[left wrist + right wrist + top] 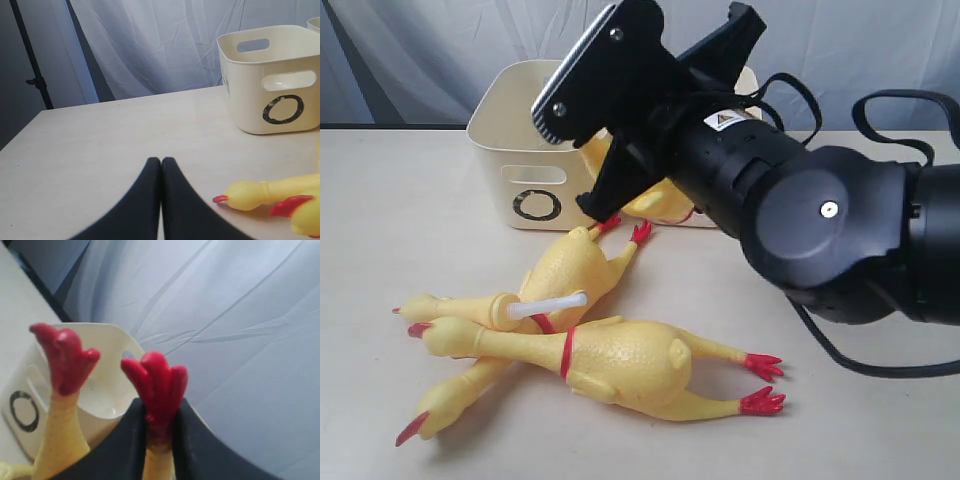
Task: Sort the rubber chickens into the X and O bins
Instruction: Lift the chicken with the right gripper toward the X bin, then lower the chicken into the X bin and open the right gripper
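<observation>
My right gripper (159, 407) is shut on the red foot (155, 385) of a yellow rubber chicken. That chicken's other foot (65, 357) sticks up free beside it. Behind the feet stands the cream O bin (107, 390). In the exterior view this gripper (605, 200) hangs just in front of the O bin (520, 150), with the held red feet hidden behind it. Three chickens lie piled on the table, the largest (620, 360) in front. My left gripper (161, 162) is shut and empty, low over the table, left of a chicken's head (245, 194) and the O bin (270, 75).
A second cream tub (750, 80) shows only its rim behind the right arm, with its mark hidden. The held chicken's yellow body (655, 198) hangs behind the gripper, by the tubs. A whitish tube (548, 305) pokes out of the pile. A pale curtain backs the table.
</observation>
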`<state>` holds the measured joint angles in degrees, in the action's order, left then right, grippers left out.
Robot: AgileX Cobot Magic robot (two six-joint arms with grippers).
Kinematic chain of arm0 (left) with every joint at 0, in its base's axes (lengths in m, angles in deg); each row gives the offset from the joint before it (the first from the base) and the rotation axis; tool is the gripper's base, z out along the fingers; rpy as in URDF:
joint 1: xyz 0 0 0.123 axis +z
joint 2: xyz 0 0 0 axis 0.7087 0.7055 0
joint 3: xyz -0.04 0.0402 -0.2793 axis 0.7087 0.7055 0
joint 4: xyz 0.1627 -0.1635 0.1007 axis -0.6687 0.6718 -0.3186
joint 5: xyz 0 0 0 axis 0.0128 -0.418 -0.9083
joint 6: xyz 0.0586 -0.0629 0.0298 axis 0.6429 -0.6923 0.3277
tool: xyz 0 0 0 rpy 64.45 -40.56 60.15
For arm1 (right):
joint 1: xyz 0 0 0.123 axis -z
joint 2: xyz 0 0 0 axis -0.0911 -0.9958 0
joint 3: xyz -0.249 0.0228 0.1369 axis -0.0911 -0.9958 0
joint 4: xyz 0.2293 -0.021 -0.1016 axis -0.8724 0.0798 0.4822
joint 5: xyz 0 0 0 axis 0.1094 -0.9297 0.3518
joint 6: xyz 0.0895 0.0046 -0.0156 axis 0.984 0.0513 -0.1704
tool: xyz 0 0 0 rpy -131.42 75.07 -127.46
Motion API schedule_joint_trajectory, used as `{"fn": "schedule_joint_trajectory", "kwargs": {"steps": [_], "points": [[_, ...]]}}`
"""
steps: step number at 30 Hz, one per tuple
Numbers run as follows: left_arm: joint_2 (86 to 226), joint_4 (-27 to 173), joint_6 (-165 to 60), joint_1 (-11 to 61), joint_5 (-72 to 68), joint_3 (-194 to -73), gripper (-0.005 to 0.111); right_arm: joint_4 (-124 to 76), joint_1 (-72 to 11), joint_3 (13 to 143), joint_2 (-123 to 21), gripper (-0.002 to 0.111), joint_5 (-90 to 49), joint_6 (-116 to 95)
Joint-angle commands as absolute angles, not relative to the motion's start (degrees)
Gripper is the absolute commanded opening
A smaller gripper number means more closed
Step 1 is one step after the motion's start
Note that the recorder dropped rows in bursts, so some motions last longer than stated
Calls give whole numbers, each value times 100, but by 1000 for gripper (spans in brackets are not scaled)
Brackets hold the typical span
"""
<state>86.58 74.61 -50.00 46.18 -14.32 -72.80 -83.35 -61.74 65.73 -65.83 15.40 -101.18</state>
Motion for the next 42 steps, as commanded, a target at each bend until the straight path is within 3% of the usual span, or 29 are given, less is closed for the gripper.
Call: {"fn": "schedule_joint_trajectory", "kwargs": {"steps": [1, 12, 32, 42], "points": [[8631, 7463, -5007, 4615, -1378, -7272, 0, -7713, -6189, 6587, -6506, -1, 2332, -9265], [8631, 7463, -5007, 4615, -1378, -7272, 0, -7234, -6078, 6587, -6651, -1, 3290, -8583], [8631, 7463, -5007, 4615, -1378, -7272, 0, -6694, -4678, 6587, -6874, -1, 3557, -5452], [8631, 7463, -5007, 4615, -1378, -7272, 0, -6271, -4221, 7034, -7613, -1, 3653, -4980]]}}
